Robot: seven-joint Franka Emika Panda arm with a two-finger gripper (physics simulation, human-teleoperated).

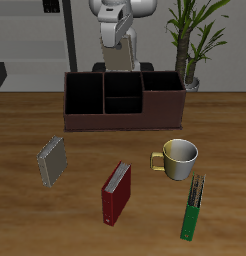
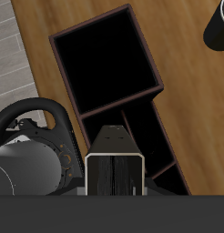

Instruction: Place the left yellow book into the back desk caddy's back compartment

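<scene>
My gripper (image 1: 116, 45) is raised behind and above the back desk caddy (image 1: 123, 120), a wide reddish-brown box with black cells. It is shut on the left yellow book (image 2: 114, 169), which I see end-on in the wrist view: a slim dark-tan cover with pale edges, hanging straight down. The fingers themselves are hidden. The book hangs over the caddy's (image 2: 150, 68) middle section, near its cross divider. The back compartment (image 1: 123, 85) is the small rear cell in the middle, and it holds nothing. I cannot tell whether the book is exactly over it.
A squarer grey book (image 1: 51, 160) lies nearer the front edge. A red book (image 1: 115, 192), a yellowish mug (image 1: 179, 158) and a green book (image 1: 195, 208) lie in front of the caddy. A potted plant (image 1: 193, 40) stands behind the caddy.
</scene>
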